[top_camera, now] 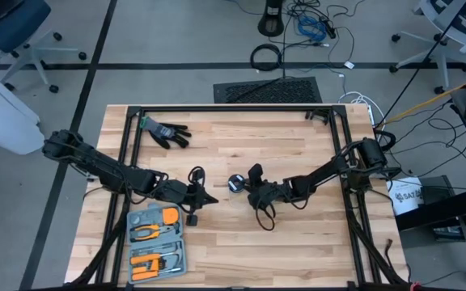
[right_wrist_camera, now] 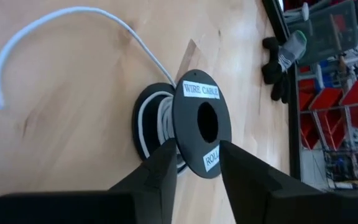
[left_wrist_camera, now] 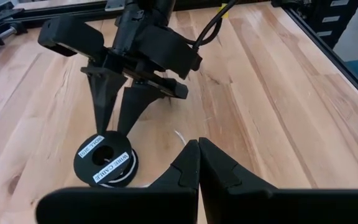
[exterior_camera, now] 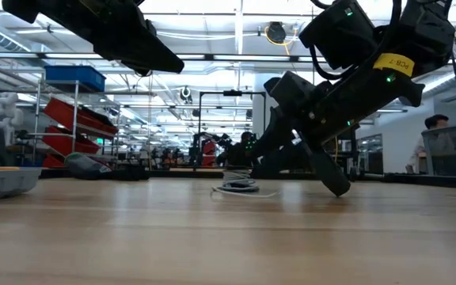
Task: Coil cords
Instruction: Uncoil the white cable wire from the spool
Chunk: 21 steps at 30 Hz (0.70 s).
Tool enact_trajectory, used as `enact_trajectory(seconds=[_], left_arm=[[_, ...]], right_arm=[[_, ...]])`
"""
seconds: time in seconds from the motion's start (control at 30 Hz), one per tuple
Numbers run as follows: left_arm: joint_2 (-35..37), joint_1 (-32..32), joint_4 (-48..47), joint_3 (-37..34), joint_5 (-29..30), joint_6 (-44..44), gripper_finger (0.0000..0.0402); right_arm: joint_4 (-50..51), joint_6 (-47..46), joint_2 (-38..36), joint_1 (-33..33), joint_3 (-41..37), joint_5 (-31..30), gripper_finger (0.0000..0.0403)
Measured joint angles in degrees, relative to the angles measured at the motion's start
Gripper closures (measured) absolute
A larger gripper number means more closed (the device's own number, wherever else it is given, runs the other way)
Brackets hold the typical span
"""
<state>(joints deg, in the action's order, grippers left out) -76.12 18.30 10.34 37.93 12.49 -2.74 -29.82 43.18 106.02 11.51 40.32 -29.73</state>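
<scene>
The cord is wound on a small black spool (right_wrist_camera: 201, 118) with white labels. The spool lies flat on the wooden table (top_camera: 298, 234) near its middle (top_camera: 235, 183). One loose white end (right_wrist_camera: 73, 11) curves away over the wood. My right gripper (right_wrist_camera: 197, 149) reaches in from the table's right and slants down, with both fingers at the near edge of the spool's top flange. My left gripper (left_wrist_camera: 198, 155) hangs shut and empty above the table, just left of the spool (left_wrist_camera: 104, 160). My right gripper has its two fingers (right_wrist_camera: 166, 163) close together at the edge of the spool's upper flange (right_wrist_camera: 185, 155), on the side nearest the gripper. The fingers come slanting down from the table's right. The spool rests flat on the wood, and the loose cord end lies slack.
A black glove (top_camera: 166, 132) lies at the far left of the table. A grey tray with orange tools (top_camera: 156, 242) sits near the front left. Black frame rails (top_camera: 233, 107) run along the table's far and side edges. Bare wood stretches in front of the spool.
</scene>
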Motion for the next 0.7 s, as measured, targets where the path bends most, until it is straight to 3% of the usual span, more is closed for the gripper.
enact_trajectory(seconds=[0.4, 0.7], left_arm=[[0.0, 0.0, 1.8, 0.0, 0.2, 0.0, 0.0398], [0.0, 0.0, 1.8, 0.0, 0.2, 0.0, 0.0398]], right_arm=[[0.5, -2.3, 0.0, -1.0, 0.0, 1.7, 0.0334], [0.7, -4.1, 0.1, -1.1, 0.0, 1.4, 0.0397]])
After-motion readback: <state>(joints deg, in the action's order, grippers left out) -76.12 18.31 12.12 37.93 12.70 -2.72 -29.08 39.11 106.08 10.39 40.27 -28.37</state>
